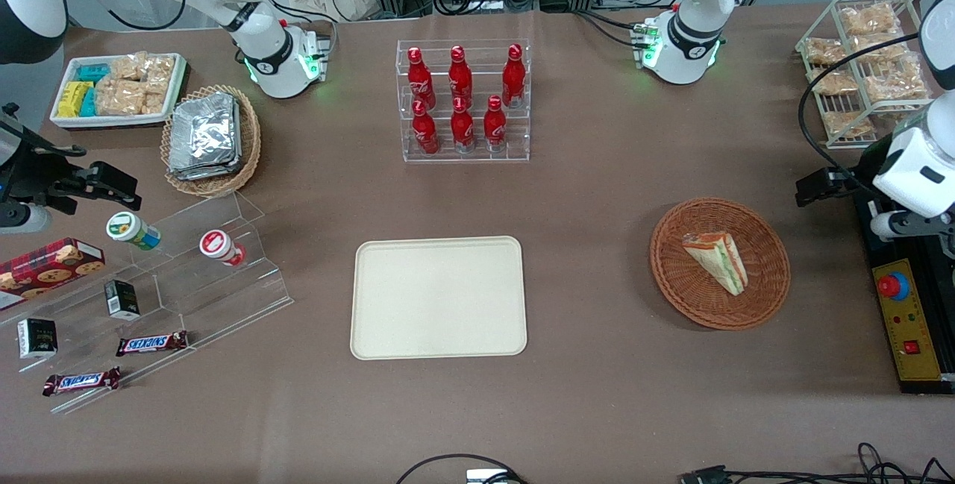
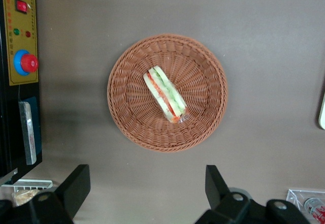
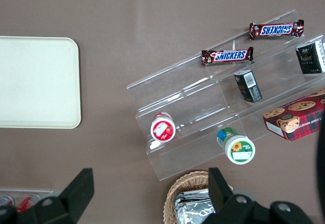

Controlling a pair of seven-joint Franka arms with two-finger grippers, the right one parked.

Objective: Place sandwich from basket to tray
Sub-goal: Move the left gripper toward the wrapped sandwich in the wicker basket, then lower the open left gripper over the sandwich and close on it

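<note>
Overhead, fingers [image 2: 144,188] spread wide above basket [image 2: 203,117] — sandwich [image 2: 165,94] inside; tray [image 1: 439,297] bare; bars read Snickers [image 1: 151,343].

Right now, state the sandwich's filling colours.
Green and orange-red between pale bread on the sandwich, clearest in the left wrist view.

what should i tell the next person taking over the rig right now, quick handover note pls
Gripper: jaws open, empty, held high above the table at the working arm's end, looking down at the basket.
Sandwich: lying in the basket, wrapped, untouched.
Basket: on the table beside the tray, toward the working arm's end.
Tray: nothing on it, in the middle of the table, nearer the front camera than the rack of red bottles.
Done: nothing yet, no grasp made.
Left: descend on the sandwich, grip it, lift, carry it over and set it on the tray.
</note>
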